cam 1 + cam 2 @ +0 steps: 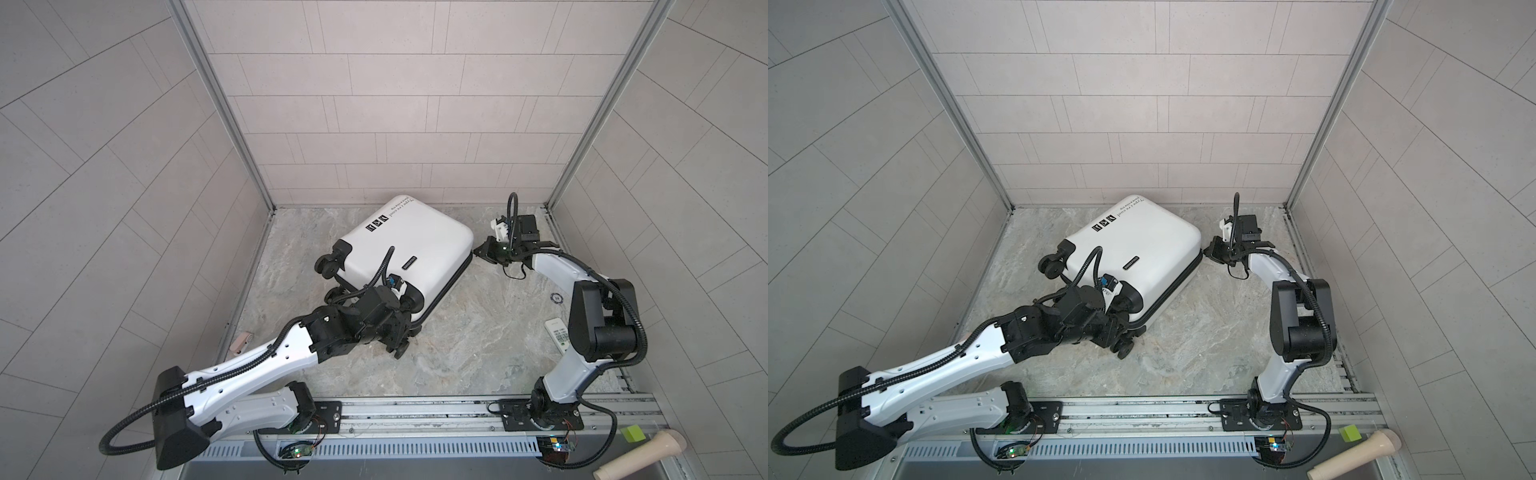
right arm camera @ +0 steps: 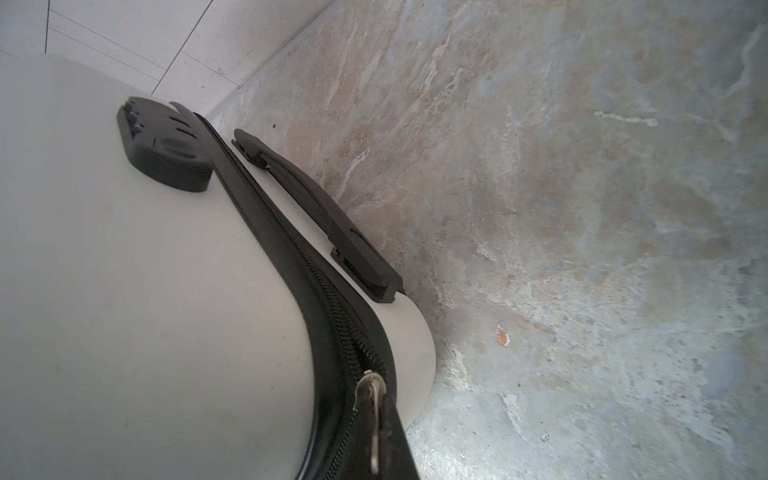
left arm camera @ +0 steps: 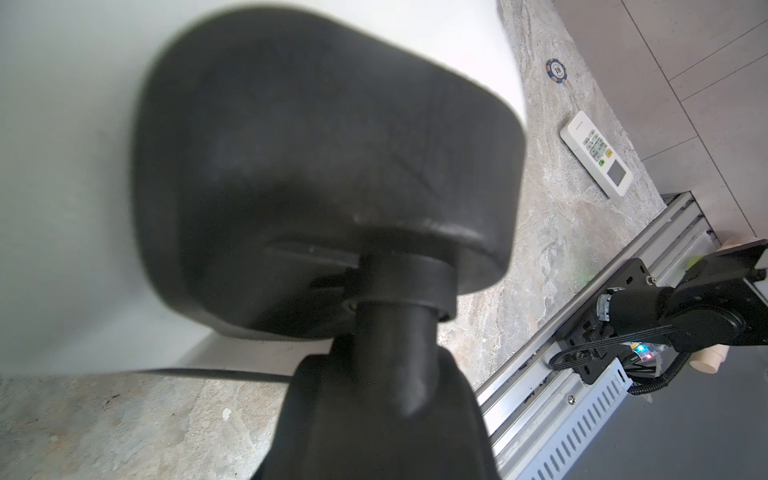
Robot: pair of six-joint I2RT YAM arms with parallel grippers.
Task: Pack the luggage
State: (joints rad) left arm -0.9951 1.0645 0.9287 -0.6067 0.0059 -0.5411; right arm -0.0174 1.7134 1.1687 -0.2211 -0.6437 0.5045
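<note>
The luggage (image 1: 409, 249) (image 1: 1138, 245), a small white hard-shell suitcase, lies flat on the marble-patterned table (image 1: 478, 345) with its two shells together. In both top views it sits in the rear half, at about 12 o'clock from the table's middle. Its long axis runs on a diagonal. The wheel end points toward about 7 o'clock and the opposite end toward about 1 o'clock, close to the back wall. One broad shell faces up, with black stickers (image 1: 376, 222) and a line of text near its 11 o'clock side. A pair of black wheels (image 1: 328, 264) juts out at the 9 o'clock corner.

The left gripper (image 1: 404, 329) (image 1: 1121, 328) is at the luggage's 6 o'clock corner, against the wheels there. The left wrist view is filled by a blurred black wheel housing (image 3: 324, 166) and its stem. I cannot tell whether the jaws are spread or clamped.

The right gripper (image 1: 478, 252) (image 1: 1206, 252) meets the 3 o'clock corner. Its jaws are pressed together, pinching the metal zipper pull (image 2: 371, 395) on the black zipper band (image 2: 291, 249), and one black finger (image 2: 392, 440) lies beside the pull. The same view shows a black lock (image 2: 166, 153) and a side handle (image 2: 316, 199) farther along that edge.

A white remote control (image 1: 557, 335) (image 3: 596, 153) and a poker chip (image 1: 557, 297) (image 3: 556, 71) lie at about 4 o'clock from the luggage, well apart from it.
</note>
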